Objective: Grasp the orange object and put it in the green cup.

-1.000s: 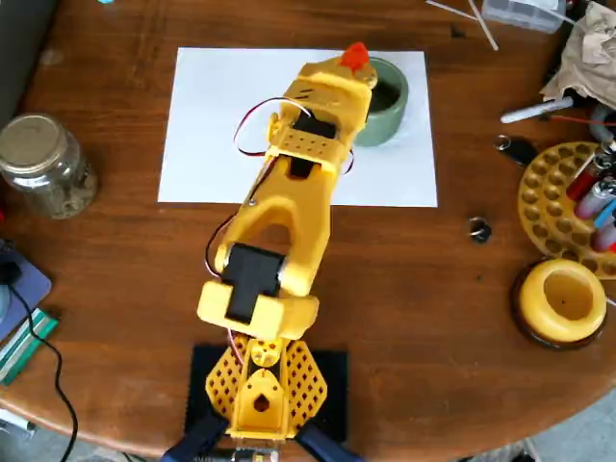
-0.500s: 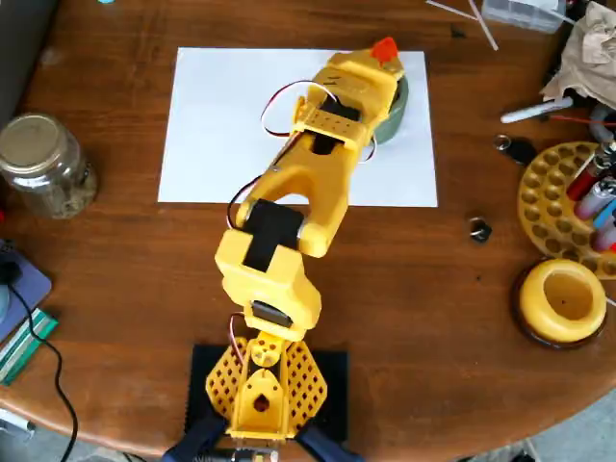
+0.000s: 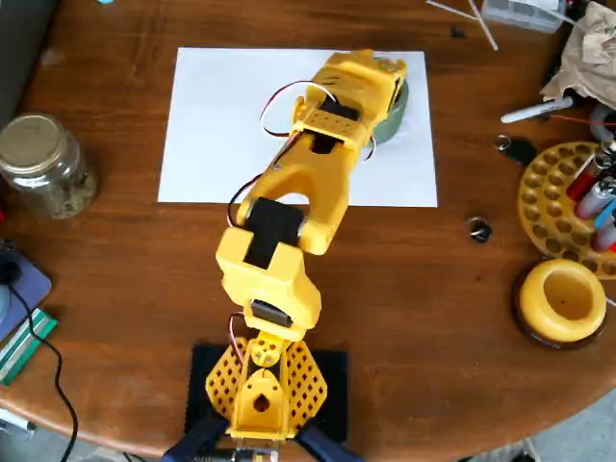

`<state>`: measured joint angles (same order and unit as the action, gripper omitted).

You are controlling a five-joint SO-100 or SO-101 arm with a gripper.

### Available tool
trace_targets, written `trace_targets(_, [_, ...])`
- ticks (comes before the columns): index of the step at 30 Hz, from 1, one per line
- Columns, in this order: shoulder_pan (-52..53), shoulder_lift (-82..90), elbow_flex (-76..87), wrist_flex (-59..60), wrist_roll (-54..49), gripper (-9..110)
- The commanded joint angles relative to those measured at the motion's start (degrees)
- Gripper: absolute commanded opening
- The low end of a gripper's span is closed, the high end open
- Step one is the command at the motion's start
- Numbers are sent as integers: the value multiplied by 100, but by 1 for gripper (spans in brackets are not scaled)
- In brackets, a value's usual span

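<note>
In the overhead view my yellow arm reaches up and to the right across the white paper (image 3: 217, 120). Its gripper (image 3: 387, 69) hangs directly over the green cup (image 3: 396, 112). Only a sage-green sliver of the cup's right wall shows past the arm. The orange object is hidden; nothing orange shows at the gripper tip or on the paper. The arm's own body covers the jaws, so how they stand is unclear.
A glass jar (image 3: 43, 164) stands at the left on the brown table. At the right are a yellow round holder (image 3: 563, 300), a yellow perforated rack (image 3: 549, 207) with pens, a small metal piece (image 3: 478, 229) and a marker (image 3: 534, 113).
The arm swung right from beside the cup to over it. The orange object, seen at the gripper tip in both earlier frames, no longer shows.
</note>
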<state>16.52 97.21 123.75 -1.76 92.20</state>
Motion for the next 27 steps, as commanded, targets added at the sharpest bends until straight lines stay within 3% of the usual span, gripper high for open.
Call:
trace_targets(1, [-62,26,-229,-88,-35,18])
trace_targets(14, [-62,18,-202,-132,-35,16])
trace_targets(18, [-88,149,-114,-70,-44,0])
trace_targets(20, [-167,299,-44,123,-53,0])
trace_targets(24, [-352,773,316,352,-747,0])
trace_targets(27, [-448,1283,360,1230,-1362,0])
